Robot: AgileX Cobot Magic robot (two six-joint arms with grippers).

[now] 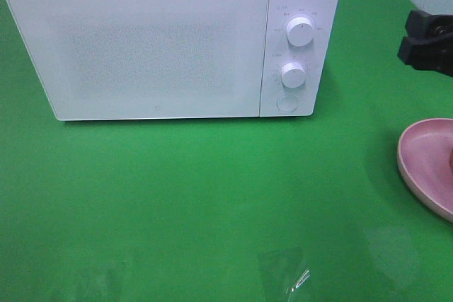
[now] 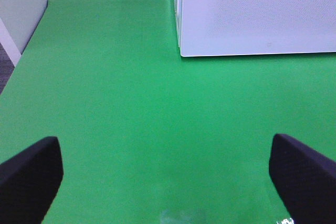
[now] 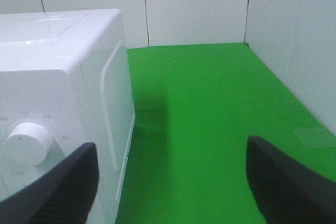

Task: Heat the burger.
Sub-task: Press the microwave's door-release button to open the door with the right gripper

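1. The burger (image 1: 451,155) barely shows. It is only a reddish-brown sliver at the right edge of the high view, sitting on the pink plate (image 1: 425,164), which the frame also cuts off. With so little visible, a reach could land on the plate's rim and tip it or slide it across the green desk (image 1: 212,196).
2. A stacked burger may come apart or squash if it is pinched too hard or off-centre.
3. The right pincer (image 3: 173,192) hangs empty with its jaws apart, beside the control side of the microwave (image 1: 141,40) and farther back than the plate. If it swings toward the burger, it could clip the upper knob (image 1: 301,32) or the corner of the casing.
4. The door (image 1: 152,51) is shut. A burger lifted before it opens has nowhere to go. The round button (image 1: 287,103) below the knobs probably releases the door, though that is a guess.
5. The left pincer (image 2: 167,182) is spread wide with nothing between its jaws, out of the high view and well back from the microwave's front left corner. If the door swings out on that side, it should clear this pincer.
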